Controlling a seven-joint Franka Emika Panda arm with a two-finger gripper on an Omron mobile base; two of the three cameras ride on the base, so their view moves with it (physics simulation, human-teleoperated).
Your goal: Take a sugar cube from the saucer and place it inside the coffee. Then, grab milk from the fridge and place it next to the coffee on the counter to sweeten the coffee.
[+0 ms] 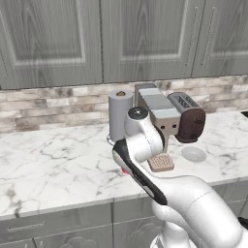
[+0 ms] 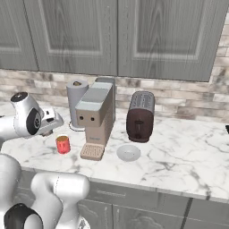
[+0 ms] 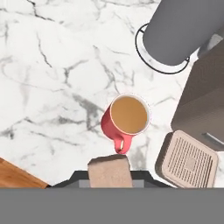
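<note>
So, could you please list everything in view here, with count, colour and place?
sugar cube: one, pale tan, held in the gripper just off the mug's handle side
coffee: one, red mug of brown liquid, on the counter left of the coffee machine
saucer: one, pale grey-white, in front of the toaster
coffee machine: one, grey and tan, against the backsplash
toaster: one, dark brown, right of the coffee machine
paper towel roll: one, grey-white, behind the mug
counter: one, white marble
wall cabinets: grey, above
gripper: one, shut on the sugar cube
</note>
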